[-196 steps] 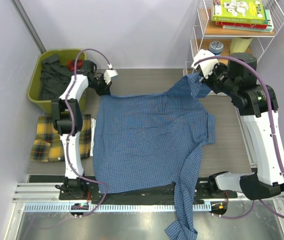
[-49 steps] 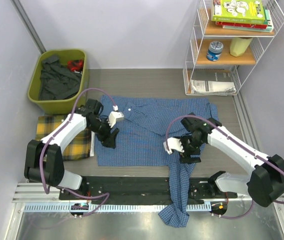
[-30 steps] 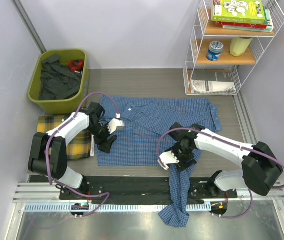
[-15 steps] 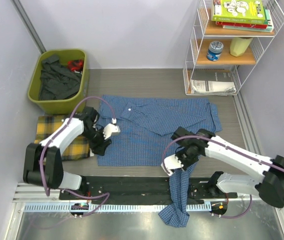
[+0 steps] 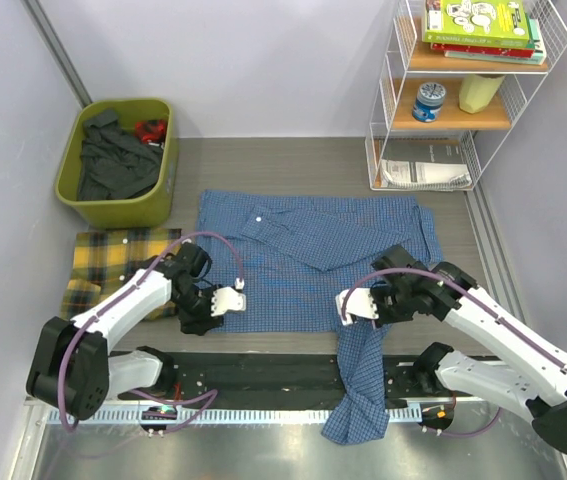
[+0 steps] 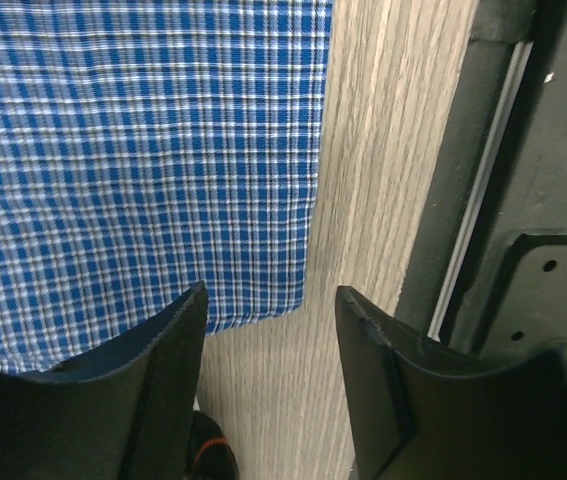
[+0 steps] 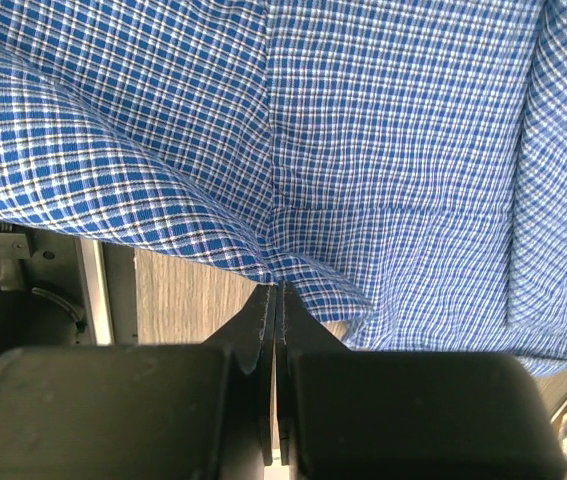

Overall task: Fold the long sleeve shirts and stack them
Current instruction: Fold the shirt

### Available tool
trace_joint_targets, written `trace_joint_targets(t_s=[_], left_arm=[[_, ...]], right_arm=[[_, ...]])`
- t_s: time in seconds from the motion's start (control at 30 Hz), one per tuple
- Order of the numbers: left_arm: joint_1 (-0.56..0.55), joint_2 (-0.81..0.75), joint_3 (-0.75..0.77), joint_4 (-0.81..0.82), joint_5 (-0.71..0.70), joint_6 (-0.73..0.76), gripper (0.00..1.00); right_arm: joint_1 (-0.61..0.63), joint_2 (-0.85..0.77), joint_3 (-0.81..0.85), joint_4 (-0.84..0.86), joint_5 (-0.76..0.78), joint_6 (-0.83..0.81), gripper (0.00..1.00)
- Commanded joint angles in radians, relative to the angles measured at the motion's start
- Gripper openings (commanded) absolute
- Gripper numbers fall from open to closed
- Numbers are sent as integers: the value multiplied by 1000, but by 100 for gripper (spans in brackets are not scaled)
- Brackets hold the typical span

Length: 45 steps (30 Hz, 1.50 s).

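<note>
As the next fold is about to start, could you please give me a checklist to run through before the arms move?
1. Right gripper pinching the blue shirt: ok, jaws closed with cloth bunched at them.
2. Left gripper ready to grasp: ok, jaws open over the shirt's near-left corner.
3. Left gripper holding cloth: not ok, nothing pinched yet.
4. Sleeve laid flat: not ok, it hangs over the near edge.
5. Yellow plaid shirt out of the way: ok, it lies to the left of the blue one.
6. Layers caught in the right pinch: cannot tell.
</note>
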<state>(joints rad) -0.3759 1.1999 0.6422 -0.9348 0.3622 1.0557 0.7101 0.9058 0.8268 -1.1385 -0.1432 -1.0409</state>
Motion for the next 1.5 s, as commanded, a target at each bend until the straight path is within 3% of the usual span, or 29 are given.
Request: trace_joint_targets(t_s=[0.0, 0.2, 0.37, 0.6, 0.67, 0.77, 1.1, 1.33, 1.47], left_arm=[[-47, -3, -38, 60, -60, 10, 56], [-67, 12, -30, 71, -75, -8, 59], [-135, 59, -7, 70, -132, -62, 53], [-230, 63, -7, 102, -235, -154, 23], [-238, 52, -7, 67, -215, -148, 11], [-238, -11, 2, -8, -141, -131, 0], [-183, -132, 200, -208, -51, -103, 0], [53, 50, 427, -229, 23, -62, 0], [95, 162, 534, -196, 15, -71, 0]], right_arm=[[-4, -36, 38, -7, 42, 67, 1], [-11, -79, 46, -18, 86, 90, 1], [-15, -102, 61, -33, 103, 122, 1], [-15, -134, 74, -47, 132, 160, 1], [-15, -145, 81, -56, 139, 171, 1], [-15, -174, 98, -84, 175, 194, 1], [-15, -246, 233, -124, 266, 268, 1], [-17, -209, 276, -34, 336, 219, 1], [-20, -165, 284, 61, 367, 183, 1]])
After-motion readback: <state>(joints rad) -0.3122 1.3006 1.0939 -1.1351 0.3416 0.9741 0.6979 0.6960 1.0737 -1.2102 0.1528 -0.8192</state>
